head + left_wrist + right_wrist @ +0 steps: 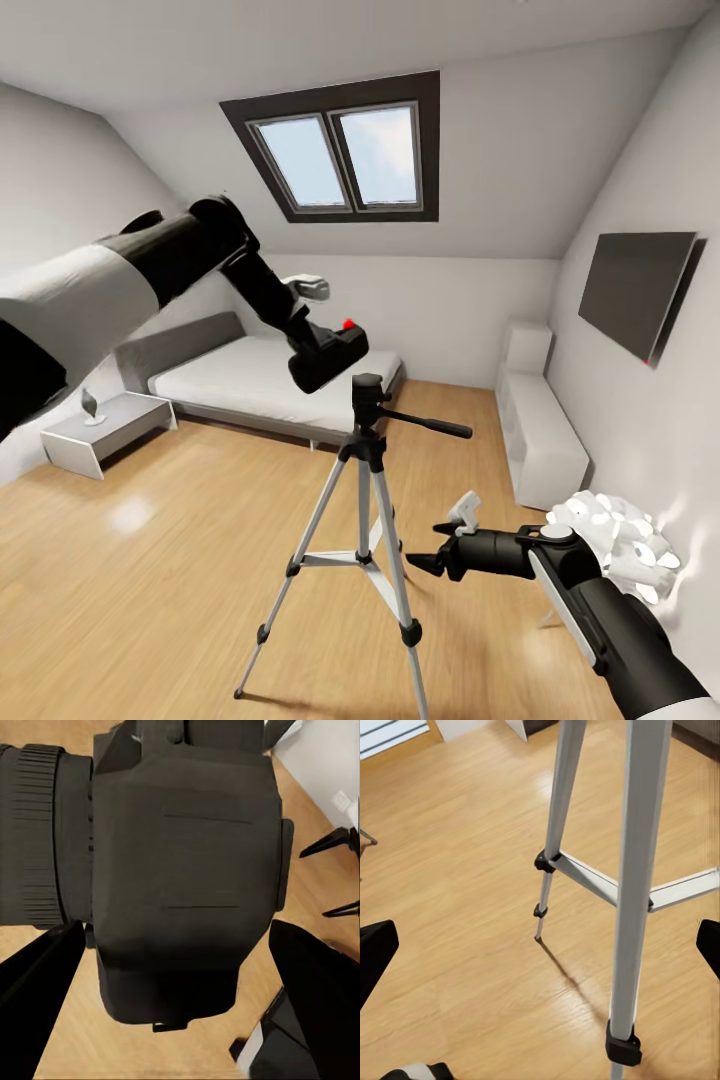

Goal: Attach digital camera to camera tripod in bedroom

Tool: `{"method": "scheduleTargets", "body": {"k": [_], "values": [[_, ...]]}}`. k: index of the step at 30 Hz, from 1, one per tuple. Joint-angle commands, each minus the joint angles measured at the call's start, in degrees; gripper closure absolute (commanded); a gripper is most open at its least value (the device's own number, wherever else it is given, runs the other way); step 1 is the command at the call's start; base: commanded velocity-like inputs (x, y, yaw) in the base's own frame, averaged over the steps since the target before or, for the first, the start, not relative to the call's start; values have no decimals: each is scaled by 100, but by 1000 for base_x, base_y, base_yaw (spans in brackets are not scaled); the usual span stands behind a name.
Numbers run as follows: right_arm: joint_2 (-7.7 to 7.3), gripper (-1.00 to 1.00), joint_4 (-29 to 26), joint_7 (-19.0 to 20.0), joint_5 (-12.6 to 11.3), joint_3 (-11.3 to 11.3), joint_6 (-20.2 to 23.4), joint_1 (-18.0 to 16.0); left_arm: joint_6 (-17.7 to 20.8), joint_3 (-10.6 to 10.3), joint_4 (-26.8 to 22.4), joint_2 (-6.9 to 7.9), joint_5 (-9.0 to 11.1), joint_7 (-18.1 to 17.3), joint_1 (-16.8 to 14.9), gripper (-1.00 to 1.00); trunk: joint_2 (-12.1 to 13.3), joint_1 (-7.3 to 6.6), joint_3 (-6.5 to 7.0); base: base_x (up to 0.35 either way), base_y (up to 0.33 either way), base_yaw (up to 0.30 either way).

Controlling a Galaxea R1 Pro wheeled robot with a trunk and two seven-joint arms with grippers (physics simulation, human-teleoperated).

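Wood floor (150, 560); digital camera (328, 358) just above camera tripod (366, 470).

No legible text, label, brand, number or sign is present in any view. The digital camera (328, 356) body carries no readable marking in the head view; in the left wrist view its dark casing (187, 885) shows only moulded seams and a ribbed lens ring. The camera tripod (365, 520) legs and joints are unmarked in the head view and in the right wrist view (641, 870). The dark wall panel (635, 290) has a blank face with a small red dot at its lower corner, not a readable character.
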Motion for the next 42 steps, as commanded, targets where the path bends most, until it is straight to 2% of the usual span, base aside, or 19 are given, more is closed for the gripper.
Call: {"method": "scheduleTargets", "body": {"k": [1, 4, 8, 20, 25, 32, 38, 42], "values": [[-1, -100, -2, -35, -22, 7, 41, -4, 50, -213, -6, -4, 31, -144, -122, 100, -4, 3, -4, 0, 0, 0], [0, -100, -2, -100, -20, 8, 40, -4, -144, -543, -7, -13, 55, -389, -389, 100, -4, 3, -4, 0, 0, 0], [4, -100, -2, -141, -23, 9, 39, -4, -301, -732, 0, -20, 60, -539, -566, 100, -4, 3, -4, 0, 0, 0], [14, -100, 182, -172, -21, 25, 36, -3, -349, -829, 74, -16, 27, -633, -702, 100, -4, 3, -4, 0, 0, 0], [15, -100, 218, -173, -20, 24, 35, -4, -340, -714, 80, -14, 21, -640, -714, 100, -4, 3, -4, 3, 0, 0], [16, -100, 375, -174, -19, 27, 32, -4, -340, -191, 89, 33, 8, -620, -729, 100, -4, 3, -4, 173, 20, 0], [28, -100, 417, -174, -23, 35, 35, -4, -337, -28, 90, 86, -1, -616, -729, 100, -4, 3, -4, 135, 9, 0], [100, -100, 432, -174, -22, 36, 37, -4, -336, 30, 89, 97, -13, -610, -721, 100, -4, 3, -4, 54, 4, 0]]}}
